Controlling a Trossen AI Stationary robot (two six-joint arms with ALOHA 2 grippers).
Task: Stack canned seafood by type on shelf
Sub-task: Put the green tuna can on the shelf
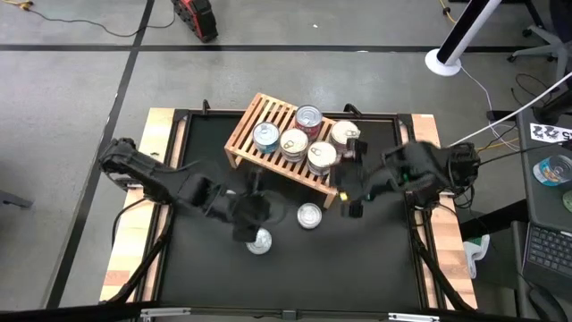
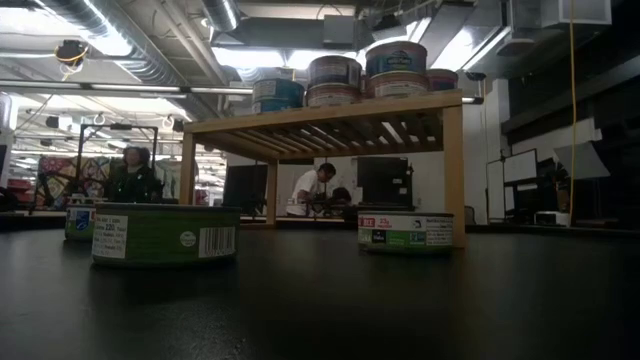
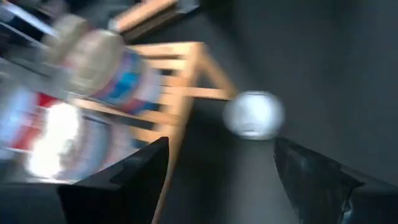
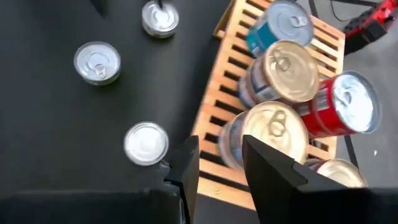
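The wooden slat shelf stands at the table's far middle and bears several tins: a blue one, a red one and pale-lidded ones. Three more tins rest on their bases on the black table: one in front of the shelf, one nearer the front, and a third. My left gripper hovers open left of the tin in front of the shelf. My right gripper stands open by the shelf's right end, nothing between its fingers.
In the low view the green-labelled tins stand on the table under and beside the shelf. Wooden boards edge the table's left and right. People sit in the room far behind the table.
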